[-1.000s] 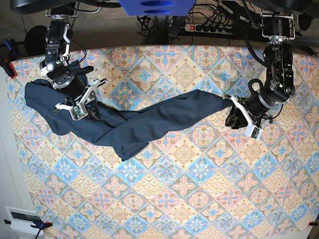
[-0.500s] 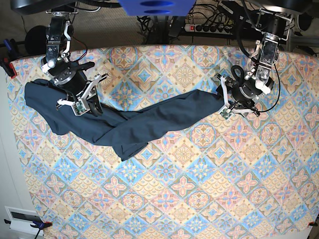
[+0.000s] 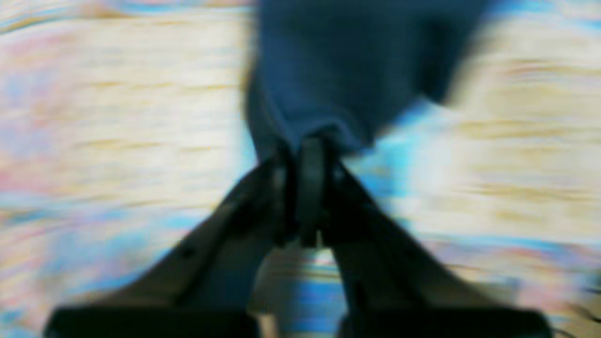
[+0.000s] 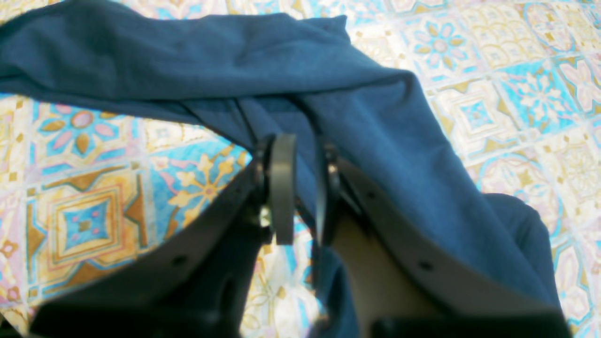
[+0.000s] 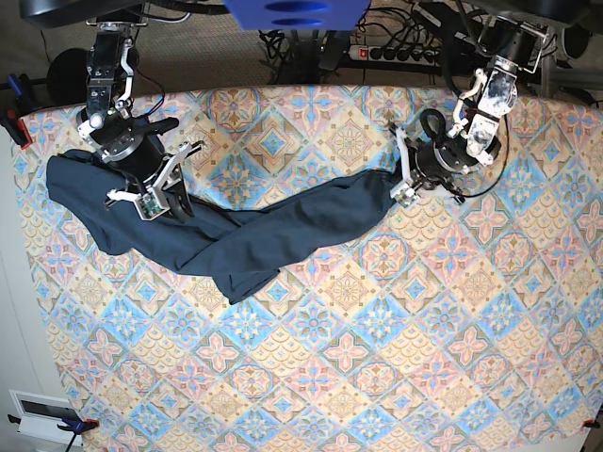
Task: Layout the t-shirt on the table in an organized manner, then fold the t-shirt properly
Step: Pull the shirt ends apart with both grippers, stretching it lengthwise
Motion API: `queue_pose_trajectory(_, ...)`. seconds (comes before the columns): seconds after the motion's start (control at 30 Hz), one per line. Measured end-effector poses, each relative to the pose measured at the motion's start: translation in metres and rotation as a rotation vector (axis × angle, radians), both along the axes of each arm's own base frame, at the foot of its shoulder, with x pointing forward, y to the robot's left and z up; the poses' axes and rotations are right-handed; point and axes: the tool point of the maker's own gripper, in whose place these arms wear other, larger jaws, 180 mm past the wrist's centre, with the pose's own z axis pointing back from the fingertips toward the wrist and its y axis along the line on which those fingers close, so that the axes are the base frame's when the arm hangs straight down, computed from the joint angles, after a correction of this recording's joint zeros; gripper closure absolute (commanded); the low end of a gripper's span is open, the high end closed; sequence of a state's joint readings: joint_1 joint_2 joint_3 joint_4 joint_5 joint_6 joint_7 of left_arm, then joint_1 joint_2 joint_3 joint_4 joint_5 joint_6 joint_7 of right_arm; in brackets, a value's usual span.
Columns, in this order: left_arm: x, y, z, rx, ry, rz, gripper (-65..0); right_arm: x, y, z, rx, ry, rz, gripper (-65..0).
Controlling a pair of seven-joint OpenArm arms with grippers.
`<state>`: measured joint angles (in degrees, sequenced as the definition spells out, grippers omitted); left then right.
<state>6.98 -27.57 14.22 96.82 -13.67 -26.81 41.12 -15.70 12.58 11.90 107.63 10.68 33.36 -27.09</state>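
The dark navy t-shirt point(image 5: 283, 226) lies in a long twisted band across the back half of the table point(image 5: 377, 358), bunched wide at the left. My left gripper point(image 5: 399, 185) is shut on the band's right end. The blurred left wrist view shows its fingertips point(image 3: 305, 150) pinching a bunch of the t-shirt point(image 3: 347, 70). My right gripper point(image 5: 151, 200) is over the left part of the cloth. In the right wrist view it point(image 4: 303, 159) is closed on a fold of the t-shirt point(image 4: 328, 80) well above the tablecloth point(image 4: 84, 220).
A power strip point(image 5: 396, 52) and cables lie behind the table's back edge. A red clamp point(image 5: 19, 127) holds the cloth at the left edge. A white device point(image 5: 42, 414) sits off the front left corner.
My left gripper has moved left and toward the back with the t-shirt's right end, so the band is shorter and slacker. The right arm has barely moved.
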Motion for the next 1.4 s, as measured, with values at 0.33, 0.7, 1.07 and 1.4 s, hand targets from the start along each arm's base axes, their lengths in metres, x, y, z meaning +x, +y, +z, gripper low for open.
queue_pose_trajectory(0.33,0.038,0.018,0.148,-0.579,-0.214,0.249,0.0,0.000,-0.001,0.000,-0.001,-0.001,-0.003,-6.9)
queue_pose_trajectory(0.7,0.047,0.204,0.192,-0.775,-0.352,0.725,0.0,-0.001,0.000,0.000,0.000,0.002,0.000,-6.9)
queue_pose_trajectory(1.07,0.043,0.206,0.178,-0.693,-0.326,0.729,0.0,-0.015,0.006,-0.014,0.007,0.049,0.012,-13.2)
queue_pose_trajectory(1.4,0.041,0.204,0.171,-0.688,-0.317,0.739,0.0,-0.024,-0.009,-0.045,0.014,0.141,-0.034,-15.7)
